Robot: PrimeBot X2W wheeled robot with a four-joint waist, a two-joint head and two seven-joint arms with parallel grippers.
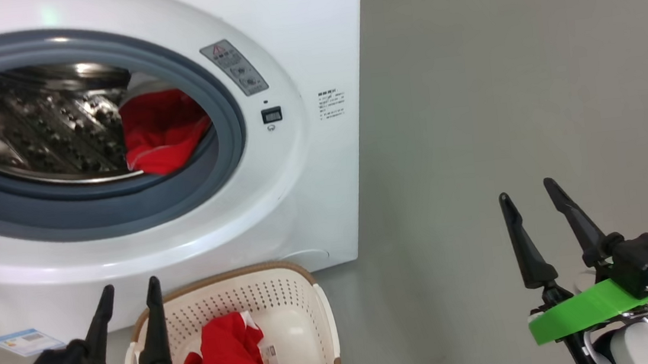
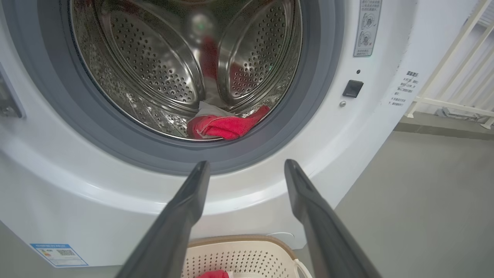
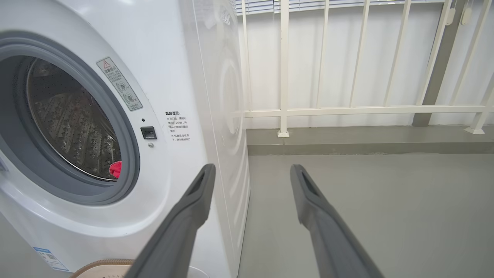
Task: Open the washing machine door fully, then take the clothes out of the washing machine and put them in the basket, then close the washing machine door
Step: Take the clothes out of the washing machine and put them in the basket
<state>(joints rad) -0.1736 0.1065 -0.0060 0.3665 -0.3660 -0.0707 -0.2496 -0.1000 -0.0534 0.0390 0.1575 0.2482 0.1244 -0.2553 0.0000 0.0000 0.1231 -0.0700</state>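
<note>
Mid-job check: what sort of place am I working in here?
Probably a laundry corner on a balcony or in a utility room: a white front-loading washing machine on a bare grey floor, a perforated basket before it, and a white railing beside it.

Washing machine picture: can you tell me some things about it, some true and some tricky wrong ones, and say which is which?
1. A red garment lies inside the drum of the washing machine. True.
2. The basket is empty. False: another red garment with white lettering lies in it.
3. The left end effector and the right end effector are both open and hold nothing. True.
4. The basket stands on top of the washing machine. False: it stands on the floor in front of it.
</note>
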